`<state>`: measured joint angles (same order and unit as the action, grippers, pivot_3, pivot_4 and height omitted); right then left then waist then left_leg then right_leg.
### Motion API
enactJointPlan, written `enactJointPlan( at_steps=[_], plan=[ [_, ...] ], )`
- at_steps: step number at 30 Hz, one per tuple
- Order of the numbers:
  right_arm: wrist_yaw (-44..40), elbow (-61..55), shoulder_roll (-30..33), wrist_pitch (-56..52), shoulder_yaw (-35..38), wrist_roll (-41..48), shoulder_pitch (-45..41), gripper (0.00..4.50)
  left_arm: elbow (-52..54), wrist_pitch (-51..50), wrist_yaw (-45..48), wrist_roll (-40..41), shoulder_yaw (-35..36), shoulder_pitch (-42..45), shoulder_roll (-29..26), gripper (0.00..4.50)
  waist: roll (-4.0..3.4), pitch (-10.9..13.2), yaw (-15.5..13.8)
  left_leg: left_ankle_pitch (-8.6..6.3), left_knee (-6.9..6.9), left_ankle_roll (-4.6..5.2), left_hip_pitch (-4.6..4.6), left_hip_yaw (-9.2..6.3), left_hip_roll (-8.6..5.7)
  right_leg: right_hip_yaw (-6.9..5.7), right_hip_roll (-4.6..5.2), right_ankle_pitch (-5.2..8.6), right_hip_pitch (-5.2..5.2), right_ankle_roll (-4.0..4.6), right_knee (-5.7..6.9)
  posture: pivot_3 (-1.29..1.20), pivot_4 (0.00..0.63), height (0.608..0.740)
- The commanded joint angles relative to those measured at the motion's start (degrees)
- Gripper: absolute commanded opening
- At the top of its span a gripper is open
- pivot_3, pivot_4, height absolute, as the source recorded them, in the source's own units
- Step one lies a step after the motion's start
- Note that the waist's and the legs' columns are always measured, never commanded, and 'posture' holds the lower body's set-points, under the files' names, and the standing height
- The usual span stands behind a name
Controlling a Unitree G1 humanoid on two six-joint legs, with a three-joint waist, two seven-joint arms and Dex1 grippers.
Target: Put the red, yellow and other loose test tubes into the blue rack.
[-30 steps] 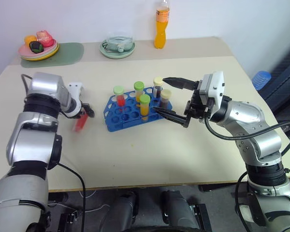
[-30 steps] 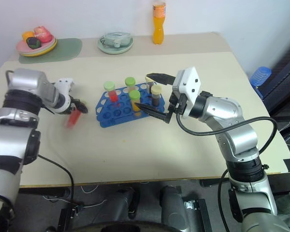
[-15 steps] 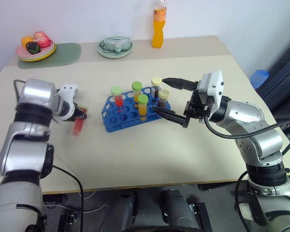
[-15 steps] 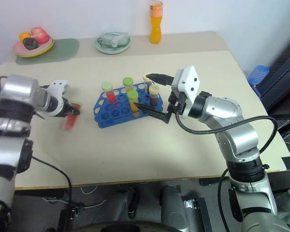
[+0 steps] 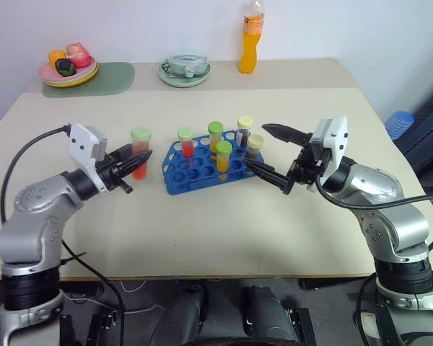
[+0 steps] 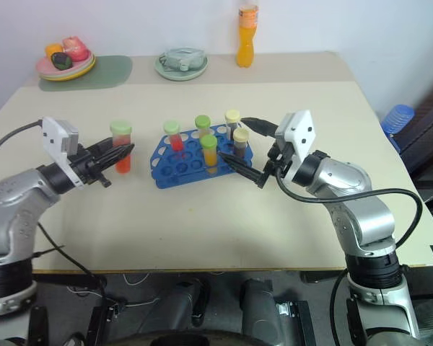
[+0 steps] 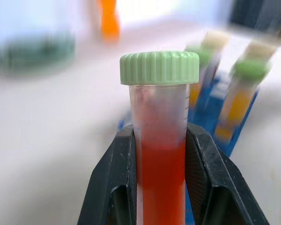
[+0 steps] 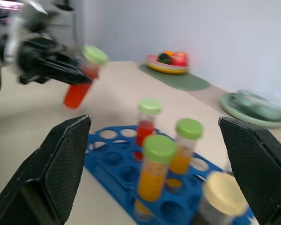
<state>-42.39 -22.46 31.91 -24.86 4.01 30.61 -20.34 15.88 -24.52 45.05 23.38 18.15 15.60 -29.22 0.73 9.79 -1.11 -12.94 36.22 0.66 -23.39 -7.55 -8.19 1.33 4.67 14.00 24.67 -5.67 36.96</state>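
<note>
Red liquid fills the lower part of the green-capped tube (image 5: 139,160) that the left gripper (image 5: 133,164) pinches upright above the table (image 5: 202,231), left of the blue rack (image 5: 202,170) and clear of it. Five tubes stand in the rack: a red one (image 5: 186,143), two orange-yellow ones with green caps (image 5: 223,156), and two dark ones with pale yellow caps (image 5: 254,145) at its right end. Just right of the rack, the right gripper (image 5: 268,151) hangs with its fingers spread wide and nothing between them, one fingertip (image 5: 247,163) close by the rack's right end.
</note>
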Motion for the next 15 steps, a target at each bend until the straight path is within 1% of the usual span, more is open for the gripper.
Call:
enactJointPlan(
  at_steps=[1, 3, 8, 15],
  plan=[
    [2.14, -3.51, -0.08, 0.12, 3.71, 1.82, 0.72, 4.5, -3.29, 14.82, 1.85, -2.0, -1.95, 0.68, 2.4, 0.75, -0.02, -0.01, 0.22, 0.0, -0.01, 0.0, 0.01, 0.0, 0.0, 0.0, 0.0, 0.0, 0.0, 0.0, 0.0, 0.0, 0.15, 0.74],
    [3.27, -4.41, 0.01, -0.51, 4.5, 2.35, 0.94, 4.5, -6.2, 20.71, 1.5, -3.17, -3.47, 1.65, 4.35, 0.75, -0.02, -0.01, 0.27, -0.01, -0.03, 0.02, 0.02, 0.0, 0.0, 0.0, -0.01, 0.0, 0.0, 0.0, 0.01, 0.0, 0.15, 0.74],
    [5.95, -7.63, 1.48, -3.15, 6.13, 3.4, 0.91, 4.5, -12.98, 27.18, 3.14, -4.6, -9.69, 3.62, 7.65, 0.75, -0.02, -0.01, 0.37, -0.01, -0.03, 0.04, 0.02, -0.01, 0.01, 0.0, -0.02, 0.0, 0.02, 0.0, 0.03, 0.0, 0.15, 0.74],
    [8.62, -11.14, 4.0, -7.14, 8.57, 4.78, 0.89, 4.5, -23.2, 35.81, 3.9, -6.05, -13.65, 6.26, 11.68, 0.75, -0.01, -0.01, 0.35, -0.01, -0.02, 0.05, 0.02, -0.01, 0.0, -0.01, -0.02, 0.0, 0.01, -0.01, 0.03, 0.0, 0.15, 0.74]
  ],
)
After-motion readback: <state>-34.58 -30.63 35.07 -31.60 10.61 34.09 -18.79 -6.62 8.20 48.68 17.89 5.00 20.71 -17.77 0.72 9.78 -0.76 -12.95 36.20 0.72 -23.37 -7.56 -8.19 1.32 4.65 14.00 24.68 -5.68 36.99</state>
